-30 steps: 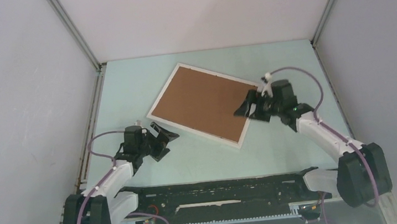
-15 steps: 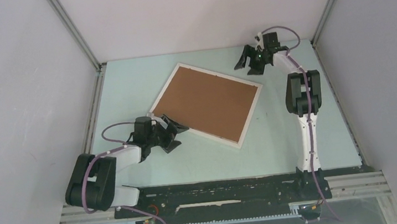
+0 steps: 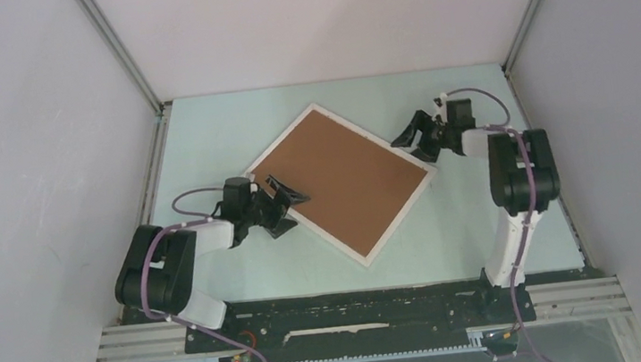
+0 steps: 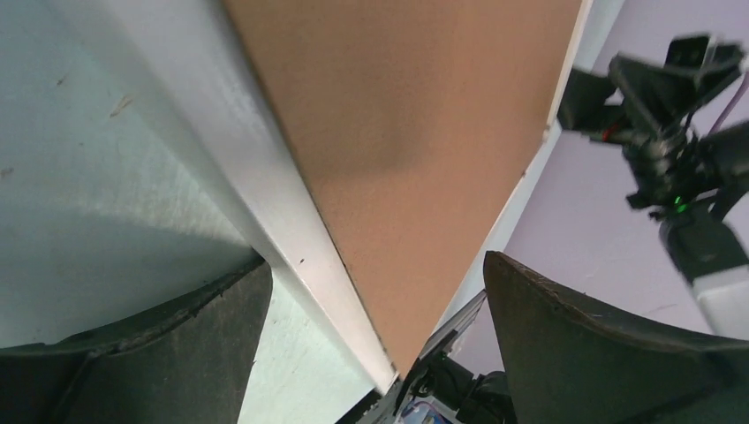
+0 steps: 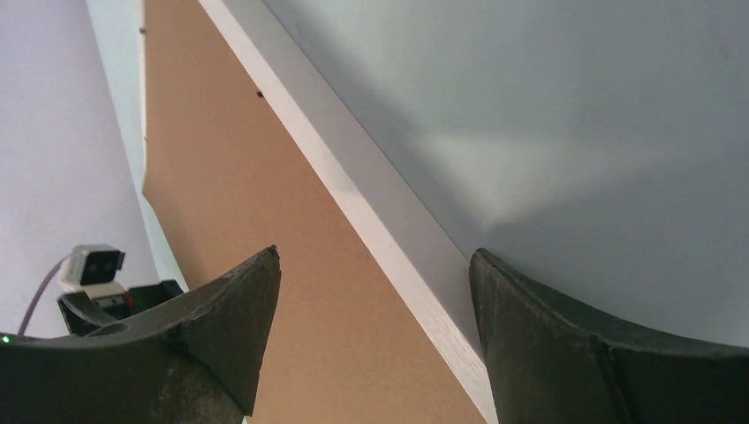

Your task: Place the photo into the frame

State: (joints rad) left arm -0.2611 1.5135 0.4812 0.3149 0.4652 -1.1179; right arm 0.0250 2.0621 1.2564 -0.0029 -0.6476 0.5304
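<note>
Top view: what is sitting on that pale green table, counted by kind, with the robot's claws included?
White picture frame: 1
Brown backing board, lying inside it: 1
Grippers: 2, the left gripper and the right gripper, both open at the frame's edges
Total: 4

Backing board (image 3: 344, 178) in frame (image 3: 400, 215), on table (image 3: 206, 148)

Pale green table (image 3: 221, 128), white frame (image 4: 252, 177) lying flat, brown backing board (image 3: 344, 178) uppermost
</note>
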